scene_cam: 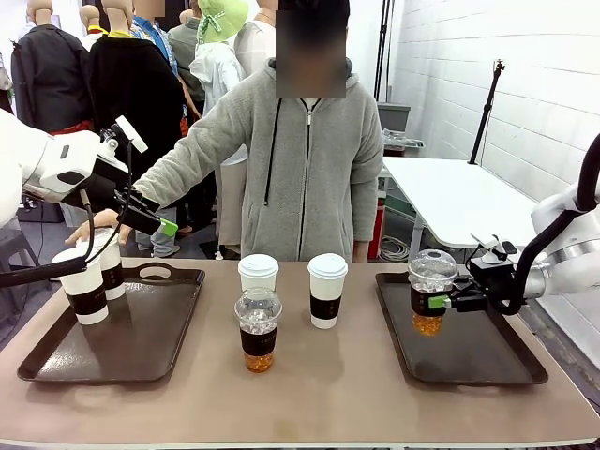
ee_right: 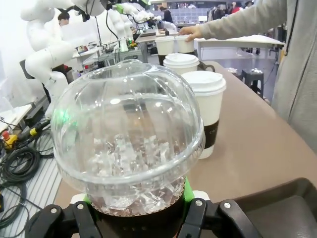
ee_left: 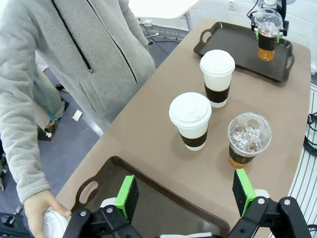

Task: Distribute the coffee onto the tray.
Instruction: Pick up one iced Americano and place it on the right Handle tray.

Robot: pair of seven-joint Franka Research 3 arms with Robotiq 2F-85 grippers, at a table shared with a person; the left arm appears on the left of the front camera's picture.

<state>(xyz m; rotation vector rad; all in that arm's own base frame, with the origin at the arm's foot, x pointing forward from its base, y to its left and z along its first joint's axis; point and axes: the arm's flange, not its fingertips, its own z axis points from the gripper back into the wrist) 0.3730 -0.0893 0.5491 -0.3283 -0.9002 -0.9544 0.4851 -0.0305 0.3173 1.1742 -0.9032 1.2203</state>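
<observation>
Green pads on the right gripper (scene_cam: 431,302) are clamped on either side of a clear domed cup (scene_cam: 432,272). They grip it low, at the dark band, so the fingers are off the dome and the ice. The cup is upright with the amber drink level, at the left part of the right tray (scene_cam: 487,366). Whether its base is touching the tray or is just above it, I can't tell from here. A low, upright hold makes sense, since there's nothing to tip and nothing to crush.

On the other side, the left gripper (ee_left: 185,196) is spread wide with nothing between the pads, hanging above the left tray (ee_left: 163,203). A front paper cup (scene_cam: 82,286) stands on that tray. Just behind it is a rear paper cup (scene_cam: 110,264) with the person's hand (scene_cam: 94,228) on its lid. I'd guess the hand is steadying or placing it, which would explain the arm holding off above.

In the middle of the table (scene_cam: 309,394), between the trays, three cups wait. There's a left middle paper cup (scene_cam: 258,274), a right middle paper cup (scene_cam: 327,291) and, in front, a second clear cup (scene_cam: 258,328). My read is that the job is about half done, and the wrist camera on the empty gripper looks straight at those three.
</observation>
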